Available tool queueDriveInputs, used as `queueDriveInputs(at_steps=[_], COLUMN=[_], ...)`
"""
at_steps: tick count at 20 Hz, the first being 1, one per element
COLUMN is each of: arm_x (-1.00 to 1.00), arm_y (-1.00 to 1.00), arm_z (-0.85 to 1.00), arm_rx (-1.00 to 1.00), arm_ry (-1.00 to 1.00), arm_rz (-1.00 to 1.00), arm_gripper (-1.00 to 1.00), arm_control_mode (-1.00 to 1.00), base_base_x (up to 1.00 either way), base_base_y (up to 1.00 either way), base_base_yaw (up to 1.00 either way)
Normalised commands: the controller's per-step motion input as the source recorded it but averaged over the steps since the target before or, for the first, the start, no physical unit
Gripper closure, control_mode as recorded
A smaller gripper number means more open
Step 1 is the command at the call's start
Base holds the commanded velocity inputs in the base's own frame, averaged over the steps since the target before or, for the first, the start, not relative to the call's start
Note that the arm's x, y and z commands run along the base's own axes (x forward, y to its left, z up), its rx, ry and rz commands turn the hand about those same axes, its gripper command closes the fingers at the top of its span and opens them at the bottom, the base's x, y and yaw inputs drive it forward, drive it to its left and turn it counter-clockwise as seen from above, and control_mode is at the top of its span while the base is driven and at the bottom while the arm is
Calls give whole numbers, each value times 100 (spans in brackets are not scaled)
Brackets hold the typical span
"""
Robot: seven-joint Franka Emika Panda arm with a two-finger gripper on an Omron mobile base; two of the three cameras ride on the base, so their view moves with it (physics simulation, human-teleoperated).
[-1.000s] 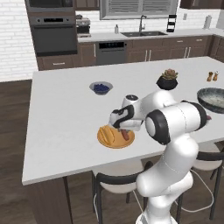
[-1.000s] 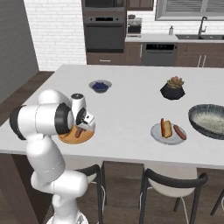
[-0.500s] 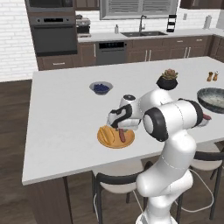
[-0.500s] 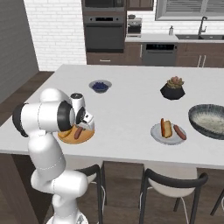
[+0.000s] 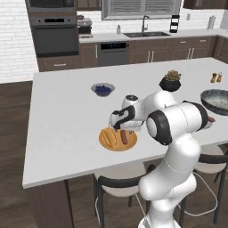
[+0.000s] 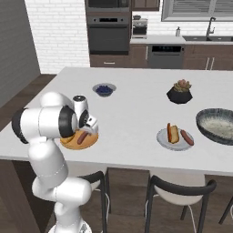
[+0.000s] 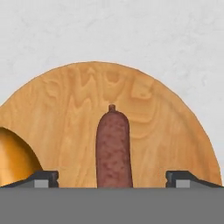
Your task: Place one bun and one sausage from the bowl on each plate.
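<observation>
While the sausage (image 7: 113,148) is lying flat on the wooden plate (image 7: 144,118), the gripper (image 7: 113,178) is hanging right above it with its two fingertips (image 7: 43,178) spread wide, one on each side of the sausage and neither touching it. Nothing is sitting between the fingers in a pinch; the sausage is resting on the wood on its own. Just beside it on the same plate, a bun (image 7: 15,157) is lying with its rounded golden end poking in at the left of the hand view.

In the left base view the wooden plate (image 5: 117,143) is sitting near the front edge of the white counter (image 5: 62,116), with the bun (image 5: 107,137) on its left half and the sausage (image 5: 124,136) on its right, and the gripper (image 5: 120,127) is hovering over the plate's far rim. In the right base view the arm is partly covering the same plate (image 6: 82,140).

Farther along the counter, the grey plate (image 6: 175,139) is carrying a second bun (image 6: 172,132) and a second sausage (image 6: 186,137), side by side. The big dark bowl (image 6: 219,125) is sitting just beyond that plate, toward the counter's right end. A black plant pot (image 6: 180,92) is standing behind them, and a small bowl of blue berries (image 6: 104,89) is resting well apart toward the far left of the counter.
</observation>
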Motion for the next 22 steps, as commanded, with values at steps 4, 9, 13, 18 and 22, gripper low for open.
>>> queueDriveInputs(at_steps=[4, 9, 13, 18, 22], arm_x=[-53, -63, -44, -67, -73], arm_y=[-8, -29, -43, -70, -66], arm_z=[96, 100, 100, 87, 17], arm_rx=[-4, -6, -2, 8, 0], arm_ry=[-4, -6, 0, -7, -19], arm_rz=[0, 0, 0, 0, -5], arm_gripper=[-100, -100, -100, -100, -100], arm_control_mode=[-100, -100, -100, -100, -100], base_base_x=[0, 0, 0, 0, 0], base_base_y=[0, 0, 0, 0, 0], base_base_yaw=[0, 0, 0, 0, 0])
